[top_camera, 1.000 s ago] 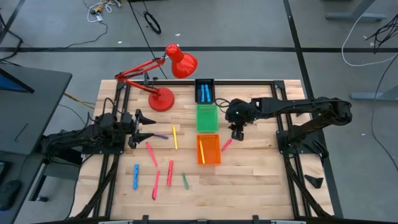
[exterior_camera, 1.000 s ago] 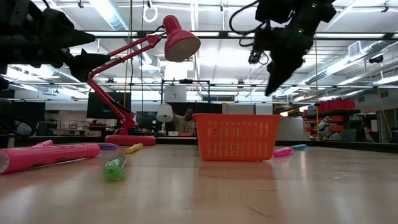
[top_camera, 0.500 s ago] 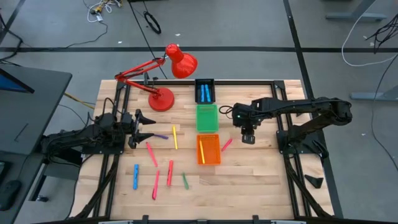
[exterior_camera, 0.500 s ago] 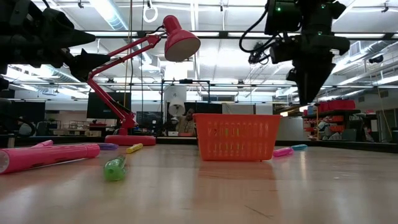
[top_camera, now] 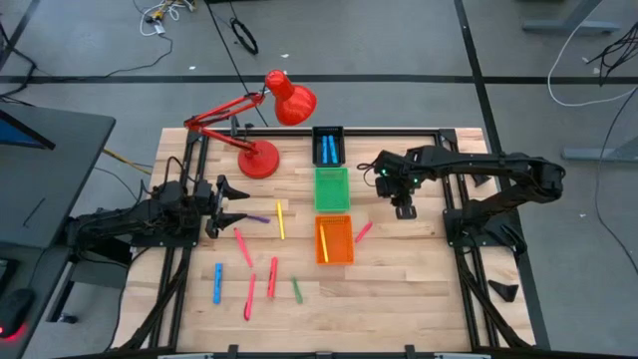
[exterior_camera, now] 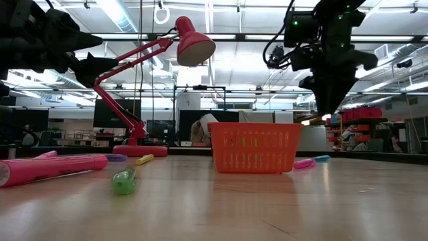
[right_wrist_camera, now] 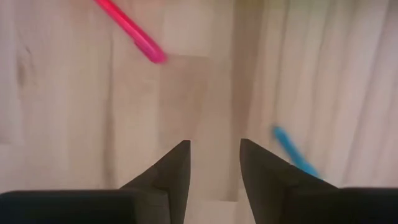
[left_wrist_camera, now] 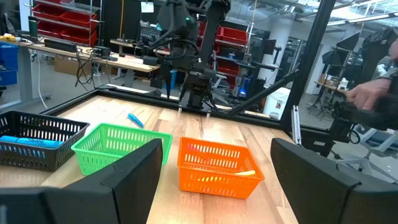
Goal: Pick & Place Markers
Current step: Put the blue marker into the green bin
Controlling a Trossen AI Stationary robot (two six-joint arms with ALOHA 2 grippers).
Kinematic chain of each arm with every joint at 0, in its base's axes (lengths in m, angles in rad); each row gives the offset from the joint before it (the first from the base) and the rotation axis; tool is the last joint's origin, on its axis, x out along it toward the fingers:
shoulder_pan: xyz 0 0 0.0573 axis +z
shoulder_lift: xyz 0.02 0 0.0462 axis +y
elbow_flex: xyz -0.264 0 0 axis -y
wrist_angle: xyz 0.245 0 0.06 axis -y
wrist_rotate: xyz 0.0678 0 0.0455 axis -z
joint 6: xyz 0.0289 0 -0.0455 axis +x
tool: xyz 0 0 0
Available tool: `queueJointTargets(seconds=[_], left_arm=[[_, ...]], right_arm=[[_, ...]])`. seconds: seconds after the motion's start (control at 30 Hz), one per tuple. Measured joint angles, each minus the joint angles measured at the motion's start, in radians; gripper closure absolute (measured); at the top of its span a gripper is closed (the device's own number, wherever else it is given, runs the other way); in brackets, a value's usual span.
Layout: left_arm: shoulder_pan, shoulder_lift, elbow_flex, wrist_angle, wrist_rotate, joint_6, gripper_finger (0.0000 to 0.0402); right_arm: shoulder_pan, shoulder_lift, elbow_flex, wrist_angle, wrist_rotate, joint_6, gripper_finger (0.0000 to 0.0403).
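Observation:
Several markers lie flat on the wooden table: purple (top_camera: 258, 218), yellow (top_camera: 280, 220), pink (top_camera: 242, 246), blue (top_camera: 217, 282), green (top_camera: 296, 290) and more pink ones to the left of the trays. A pink marker (top_camera: 363, 231) lies right of the orange tray (top_camera: 335, 255). A blue marker (right_wrist_camera: 292, 152) lies near the green tray (top_camera: 332, 189). My right gripper (top_camera: 404, 209) hangs open above the bare table between these two, pointing down (right_wrist_camera: 214, 155), holding nothing. My left gripper (top_camera: 235, 204) waits open at the table's left (left_wrist_camera: 216, 144).
A black tray (top_camera: 328, 146) at the far edge holds blue markers, and a yellow marker (top_camera: 324, 242) lies in the orange tray. A red desk lamp (top_camera: 261, 160) stands far left of the trays. People show in the room beyond the table.
My right gripper has moved toward the table's right edge, away from the orange tray, and has turned from a slant to pointing straight down. The markers and trays have stayed in place.

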Motion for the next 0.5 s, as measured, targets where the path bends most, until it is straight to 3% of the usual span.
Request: queueJointTargets(seconds=[0.3,0.5], left_arm=[[0.000,0.000,0.000,0.000,0.000,0.000,0.0094],[0.000,0.000,0.000,0.000,0.000,0.000,0.0094]], right_arm=[[-0.131,0.033,0.001,0.041,0.018,-0.320,0.0262],[-0.207,0.080,0.001,0.084,0.087,-0.414,0.0262]])
